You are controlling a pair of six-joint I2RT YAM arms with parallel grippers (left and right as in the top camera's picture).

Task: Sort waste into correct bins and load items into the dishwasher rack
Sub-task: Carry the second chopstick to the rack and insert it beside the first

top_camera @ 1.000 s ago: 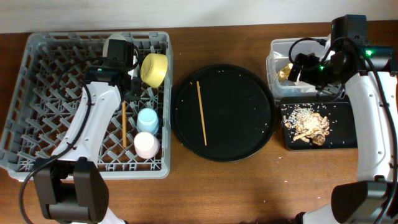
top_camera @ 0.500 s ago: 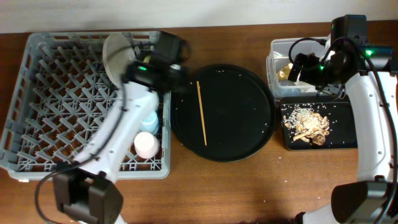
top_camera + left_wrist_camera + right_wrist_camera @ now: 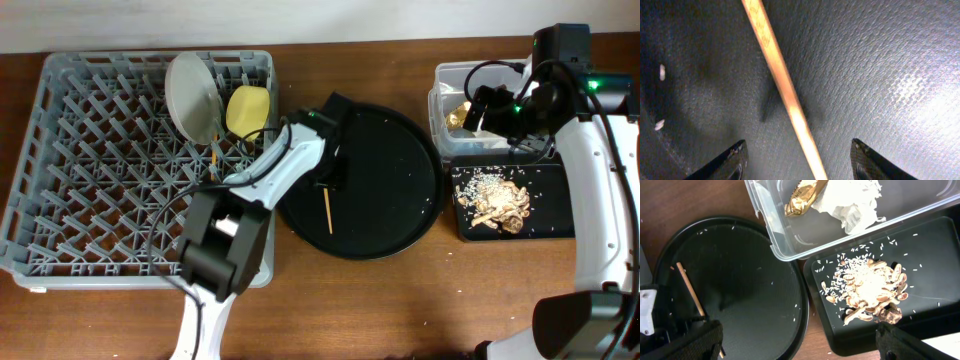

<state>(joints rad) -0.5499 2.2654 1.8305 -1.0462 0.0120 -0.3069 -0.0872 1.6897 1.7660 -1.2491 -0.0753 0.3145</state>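
One chopstick (image 3: 327, 211) lies flat on the round black tray (image 3: 400, 215), left of the tray's centre. Its long axis runs front-to-back, approx parallel to the near side wall of the rack (image 3: 60, 150). Only the near end shows from above; the far part is hidden under the left gripper (image 3: 800, 150). In the left wrist view the stick crosses on a slant betw the two fingertips (image 3: 735, 160), which stand wide apart, one on each side, not touching it. So the jaws are open and straddling it. A few white grains (image 3: 661, 72) sit on the tray floor beside it. The left arm stretches over the rack's right edge and covers that corner. In the rack's far right part a plate (image 3: 190, 95) stands on edge, w/ a yellow bowl (image 3: 248, 108) tipped on its side just beside it. On the right, a clear tub (image 3: 772, 240) holds crumpled paper (image 3: 855, 202) and a gold wrapper (image 3: 802, 197). It touches a rectangular black tray (image 3: 935, 255) holding food scraps (image 3: 870, 292) and scattered rice. The right gripper (image 3: 801, 342) hangs above the tub, jaws spread wide, holding nothing. The table (image 3: 400, 300) is brown wood.
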